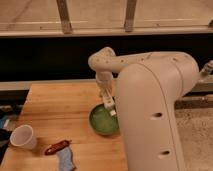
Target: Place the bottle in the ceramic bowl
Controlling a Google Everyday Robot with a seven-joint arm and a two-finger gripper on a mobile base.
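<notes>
bowl (103, 120): glossy green, upright, lower centre of frame | bottle (113, 112): hardly discernible at bowl's right rim | gripper (110, 106): above that rim

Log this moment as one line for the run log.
claw: above ceramic bowl rim | bottle: not discernible | white cup: table's left

Soft blur, warm dim indoor light

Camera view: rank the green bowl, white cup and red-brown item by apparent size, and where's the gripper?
1. Green bowl, partly hidden by the arm.
2. White cup.
3. Red-brown item, long but thin; close to the cup.
Gripper hangs over the bowl's rim.
</notes>
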